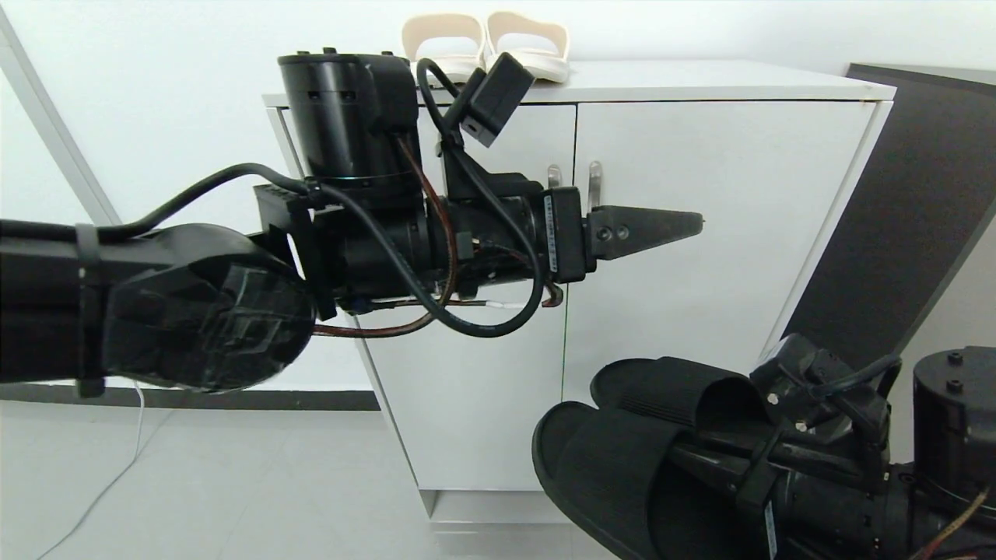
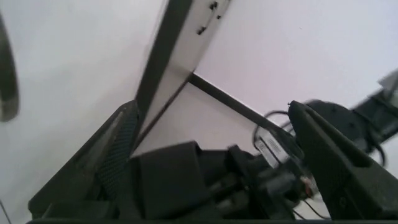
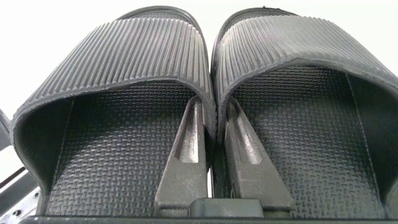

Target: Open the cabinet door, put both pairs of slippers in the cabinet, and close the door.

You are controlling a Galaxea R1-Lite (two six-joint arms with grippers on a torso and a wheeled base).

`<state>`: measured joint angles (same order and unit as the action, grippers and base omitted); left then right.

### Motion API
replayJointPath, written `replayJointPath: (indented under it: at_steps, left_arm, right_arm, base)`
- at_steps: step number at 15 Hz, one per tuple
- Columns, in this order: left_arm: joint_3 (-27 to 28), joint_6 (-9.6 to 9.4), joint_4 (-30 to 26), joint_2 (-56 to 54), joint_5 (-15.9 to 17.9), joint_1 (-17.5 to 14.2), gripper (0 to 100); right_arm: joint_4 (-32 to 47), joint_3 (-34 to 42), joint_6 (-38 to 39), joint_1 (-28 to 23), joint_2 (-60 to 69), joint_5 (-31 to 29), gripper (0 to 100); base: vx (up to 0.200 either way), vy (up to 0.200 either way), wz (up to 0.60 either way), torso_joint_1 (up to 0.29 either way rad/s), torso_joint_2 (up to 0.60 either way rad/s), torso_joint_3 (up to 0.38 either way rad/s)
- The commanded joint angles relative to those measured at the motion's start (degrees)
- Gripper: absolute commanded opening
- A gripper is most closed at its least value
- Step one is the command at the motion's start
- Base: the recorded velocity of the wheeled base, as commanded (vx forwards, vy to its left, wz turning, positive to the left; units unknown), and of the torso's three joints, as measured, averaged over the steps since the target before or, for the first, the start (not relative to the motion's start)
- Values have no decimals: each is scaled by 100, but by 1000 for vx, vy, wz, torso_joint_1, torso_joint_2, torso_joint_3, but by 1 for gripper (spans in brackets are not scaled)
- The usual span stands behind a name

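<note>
The white cabinet stands with both doors closed, and two metal handles flank the middle seam. On its top lies a pair of cream slippers. My left gripper hovers in front of the right door, just right of the handles and slightly below them. In the left wrist view the left gripper is open, with nothing between its fingers. My right gripper is shut on the pair of black slippers, one finger inside each, pinching their adjoining walls. It holds them low, before the cabinet's right door.
A dark grey panel leans against the wall right of the cabinet. Pale floor lies open to the left, with a thin white cable trailing across it. A white wall rises behind the cabinet.
</note>
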<state>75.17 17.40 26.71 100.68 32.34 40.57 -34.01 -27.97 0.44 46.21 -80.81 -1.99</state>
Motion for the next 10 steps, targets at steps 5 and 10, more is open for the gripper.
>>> replayJointPath:
  at_steps: [5,10]
  left_arm:
    - [763,9,-8,725,-562,-278,100]
    - [894,-70,1,821,-870,-392,100]
  right_arm:
    - [-9,2,0,2,-75,93,0]
    - [-9,2,-9,2,-84,84,0]
  base:
    - [0,0,0,0,0,0]
    - [0,0,0,0,0,0]
